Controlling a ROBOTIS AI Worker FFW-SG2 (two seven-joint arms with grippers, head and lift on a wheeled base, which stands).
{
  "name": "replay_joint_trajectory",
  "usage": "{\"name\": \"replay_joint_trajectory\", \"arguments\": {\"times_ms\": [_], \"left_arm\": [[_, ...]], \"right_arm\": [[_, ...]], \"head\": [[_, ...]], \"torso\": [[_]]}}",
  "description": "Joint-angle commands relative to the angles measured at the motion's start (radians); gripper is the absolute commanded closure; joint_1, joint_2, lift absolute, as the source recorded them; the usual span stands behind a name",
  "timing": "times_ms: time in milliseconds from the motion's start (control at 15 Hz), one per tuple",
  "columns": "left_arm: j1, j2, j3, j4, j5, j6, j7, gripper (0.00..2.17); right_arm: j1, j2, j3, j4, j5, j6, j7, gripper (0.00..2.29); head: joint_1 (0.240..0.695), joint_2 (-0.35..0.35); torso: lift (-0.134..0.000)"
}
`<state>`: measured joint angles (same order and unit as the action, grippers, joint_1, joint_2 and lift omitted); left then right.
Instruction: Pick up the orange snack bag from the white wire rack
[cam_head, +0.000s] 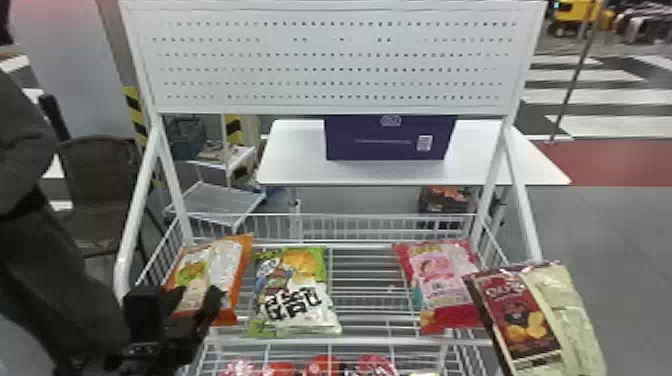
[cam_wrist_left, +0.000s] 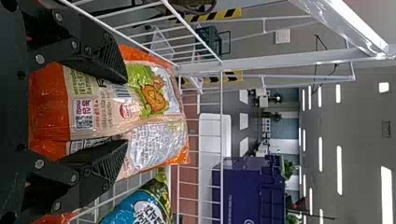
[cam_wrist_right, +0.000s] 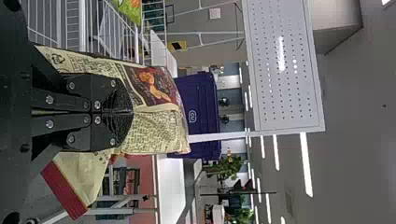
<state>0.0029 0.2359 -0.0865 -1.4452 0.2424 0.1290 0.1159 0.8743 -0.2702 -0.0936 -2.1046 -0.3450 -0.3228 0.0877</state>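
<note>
The orange snack bag (cam_head: 214, 275) leans at the left end of the white wire rack (cam_head: 367, 341). My left gripper (cam_head: 200, 300) is at the bag's near side in the head view. In the left wrist view the orange snack bag (cam_wrist_left: 144, 100) lies between the spread fingers of my left gripper (cam_wrist_left: 126, 109), which stands open around it. My right gripper (cam_wrist_right: 132, 112) is shut on a brown and cream snack bag (cam_wrist_right: 156, 130); in the head view that brown and cream bag (cam_head: 530, 320) is at the rack's right side.
A green snack bag (cam_head: 292, 292) sits right beside the orange one, and a pink snack bag (cam_head: 442, 282) at the rack's right. Red packages (cam_head: 325, 367) are on the lower level. Behind stand a pegboard panel (cam_head: 330, 60) and a white table (cam_head: 295, 167) with a purple box (cam_head: 390, 137).
</note>
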Motion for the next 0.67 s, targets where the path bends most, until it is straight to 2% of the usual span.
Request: {"name": "replay_joint_trajectory", "arguments": {"times_ms": [0,267,600], "left_arm": [[0.012,0.002,0.002,-0.008,0.000,0.011,0.001,2.15],[0.080,0.000,0.019,-0.096,0.000,-0.001,0.025,2.15],[0.367,-0.001,0.079,-0.474,0.021,-0.050,0.047,2.15]], "right_arm": [[0.000,-0.001,-0.002,0.000,0.000,0.000,0.000,2.26],[-0.003,-0.004,0.000,0.000,-0.002,0.000,0.000,2.26],[-0.006,-0.006,0.005,0.002,-0.002,-0.003,0.000,2.26]], "head": [[0.499,0.000],[0.499,0.000],[0.499,0.000]], "torso": [[0.000],[0.000],[0.000]]}}
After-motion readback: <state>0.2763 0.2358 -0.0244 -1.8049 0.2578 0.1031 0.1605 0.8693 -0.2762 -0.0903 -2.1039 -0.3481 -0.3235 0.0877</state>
